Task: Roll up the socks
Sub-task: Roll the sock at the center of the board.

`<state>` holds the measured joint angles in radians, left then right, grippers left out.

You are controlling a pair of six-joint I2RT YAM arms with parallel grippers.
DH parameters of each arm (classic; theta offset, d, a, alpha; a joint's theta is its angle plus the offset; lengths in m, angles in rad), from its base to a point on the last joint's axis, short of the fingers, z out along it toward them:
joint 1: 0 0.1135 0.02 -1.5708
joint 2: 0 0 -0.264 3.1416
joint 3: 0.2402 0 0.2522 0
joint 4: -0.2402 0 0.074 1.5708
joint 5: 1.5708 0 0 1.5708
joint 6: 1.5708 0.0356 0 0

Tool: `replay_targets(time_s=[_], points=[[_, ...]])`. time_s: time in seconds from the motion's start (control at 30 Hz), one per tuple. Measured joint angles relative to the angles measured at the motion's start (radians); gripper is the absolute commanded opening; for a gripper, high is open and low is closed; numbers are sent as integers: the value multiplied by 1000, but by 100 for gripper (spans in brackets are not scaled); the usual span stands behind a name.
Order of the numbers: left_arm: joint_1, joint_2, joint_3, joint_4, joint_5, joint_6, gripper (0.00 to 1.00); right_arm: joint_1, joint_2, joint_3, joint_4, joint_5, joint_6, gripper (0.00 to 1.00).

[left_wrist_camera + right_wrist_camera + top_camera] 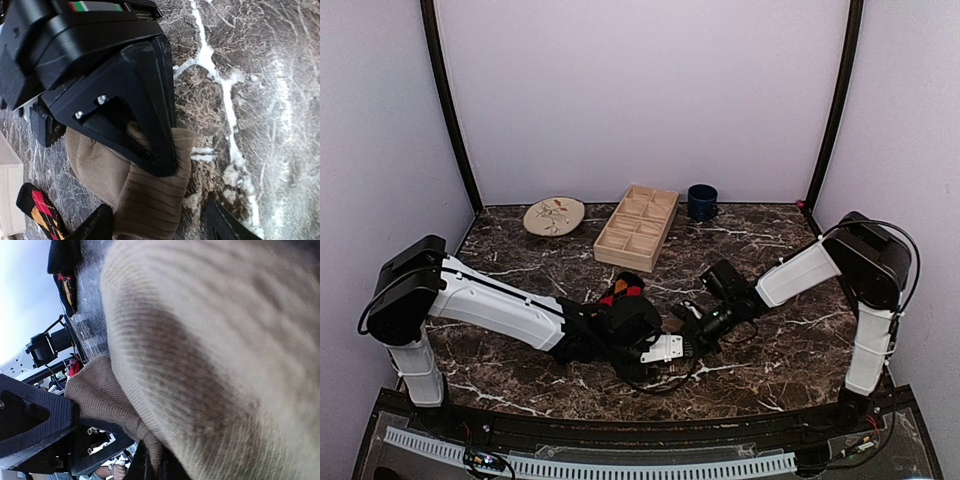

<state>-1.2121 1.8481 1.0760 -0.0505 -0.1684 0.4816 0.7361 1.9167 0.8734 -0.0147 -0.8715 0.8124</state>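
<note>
Left wrist view: the left tool, fingers apart, straddles the tan sock while the right tool is clamped on its edge. The argyle sock lies just outside. Rolling seems barely begun; next, the left tool must grip the loose fabric.

Count from all three views:
- Socks: 2. One tan ribbed knit sock, one black sock with red and orange argyle diamonds.
- Robot arms: 2. White-and-black left arm, white-and-black right arm.
- Pale wooden divided tray: 1. Two columns of compartments; row count not clear.
- Round cream plate with a floral print: 1.
- Dark blue mug: 1.
- Dark brown marble-pattern table: 1.
- Black upright frame posts: 2. Left post, right post.
- Pale lilac wall panels: 3.
</note>
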Motion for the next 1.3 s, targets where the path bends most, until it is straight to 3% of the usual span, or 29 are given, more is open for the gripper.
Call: replay_targets(time_s=[0.23, 0.63, 0.8, 1.03, 1.3], points=[[-9, 41, -9, 50, -82, 32, 57, -2, 3, 6, -9, -5, -1, 0], [-9, 65, -9, 79, -106, 48, 14, -9, 3, 6, -17, -10, -11, 0], [-9, 65, -9, 79, -98, 55, 7, -16, 3, 6, -24, -14, -19, 0], [16, 65, 17, 34, -32, 35, 6, -25, 3, 7, -39, -19, -35, 0], [72, 97, 122, -105, 109, -5, 4, -29, 2, 26, -87, -12, -71, 15]])
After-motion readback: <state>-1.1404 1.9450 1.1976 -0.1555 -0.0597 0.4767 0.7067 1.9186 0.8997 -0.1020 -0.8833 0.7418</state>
